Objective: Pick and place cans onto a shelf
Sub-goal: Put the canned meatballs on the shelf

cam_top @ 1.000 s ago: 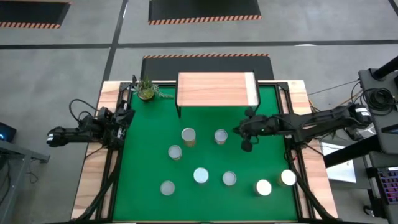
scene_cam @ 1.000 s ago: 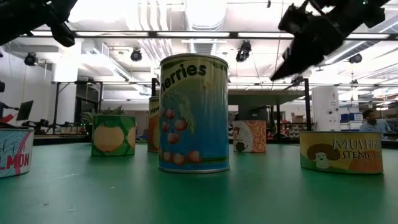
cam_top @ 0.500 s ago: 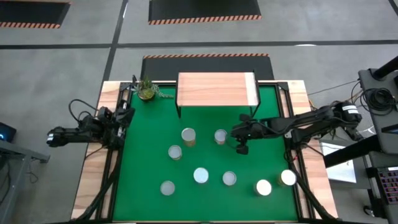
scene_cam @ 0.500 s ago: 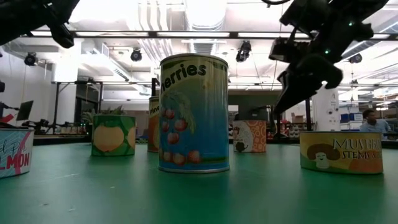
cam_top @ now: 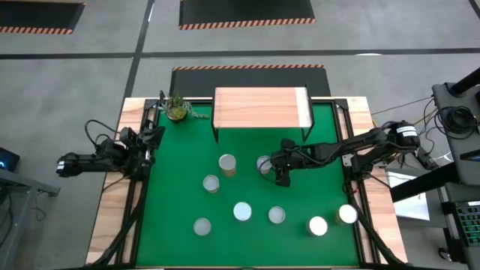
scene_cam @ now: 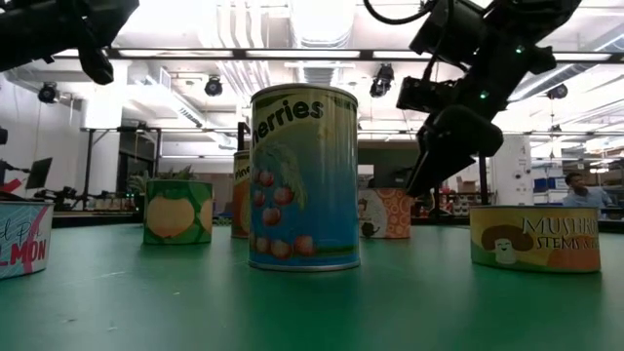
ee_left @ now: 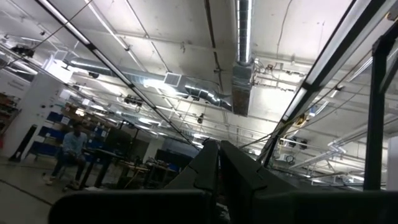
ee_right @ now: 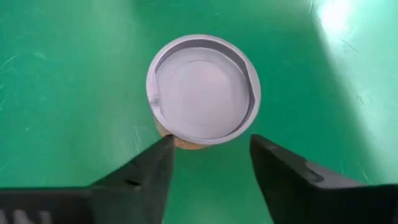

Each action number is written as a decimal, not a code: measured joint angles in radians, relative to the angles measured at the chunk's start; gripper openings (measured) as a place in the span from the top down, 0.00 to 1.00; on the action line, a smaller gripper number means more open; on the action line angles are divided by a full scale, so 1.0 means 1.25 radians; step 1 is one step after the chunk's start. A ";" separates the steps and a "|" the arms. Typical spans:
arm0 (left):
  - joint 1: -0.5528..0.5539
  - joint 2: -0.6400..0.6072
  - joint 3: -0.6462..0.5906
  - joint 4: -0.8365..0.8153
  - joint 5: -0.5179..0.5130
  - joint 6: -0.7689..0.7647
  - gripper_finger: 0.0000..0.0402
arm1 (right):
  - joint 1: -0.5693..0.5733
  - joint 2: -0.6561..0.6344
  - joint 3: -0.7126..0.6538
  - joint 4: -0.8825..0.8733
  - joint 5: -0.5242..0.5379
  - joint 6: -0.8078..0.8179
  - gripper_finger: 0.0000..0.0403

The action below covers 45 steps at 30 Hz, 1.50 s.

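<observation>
While the table [cam_top: 150, 240] carries everything, I start there: its green top bears the shelf [cam_top: 259, 109] at the far edge, with no can on its plank yet as far as I can see. I count eight cans on the green, all upright, long axes vertical, plus one plant [cam_top: 177, 109] beside the shelf. My right gripper [cam_top: 276, 169] hangs just beside the can [cam_top: 263, 164] nearest the shelf; my right wrist view shows its round top [ee_right: 203, 93] dead ahead of the fingers [ee_right: 152, 165], which stand apart, not yet wide enough to pass either side of it, touching nothing. I judge opening wider and a short move forward would put the can between them. My left gripper [cam_top: 150, 139] waits at the table's left edge, fingers together, well apart from every can.
</observation>
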 joint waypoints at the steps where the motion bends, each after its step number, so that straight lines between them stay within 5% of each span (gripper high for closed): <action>1: 0.000 0.000 0.000 0.000 -0.005 0.000 1.00 | 0.000 0.005 0.003 -0.002 0.000 0.000 0.42; 8: 0.000 0.001 0.000 -0.006 -0.014 0.000 1.00 | 0.000 0.044 0.022 0.012 -0.002 0.016 0.20; 14: 0.000 0.001 0.000 -0.006 -0.014 0.000 1.00 | 0.000 0.091 0.022 0.075 -0.007 0.011 0.12; 30: 0.000 0.000 0.000 -0.005 -0.014 0.000 1.00 | -0.003 0.075 0.081 0.061 -0.060 -0.065 0.41; 40: 0.000 -0.001 0.000 -0.005 -0.014 0.000 1.00 | -0.050 0.043 0.439 -0.242 -0.103 -0.322 0.35; 45: 0.000 -0.001 0.000 -0.004 -0.014 0.000 1.00 | -0.165 0.062 0.565 -0.255 -0.257 -0.460 0.36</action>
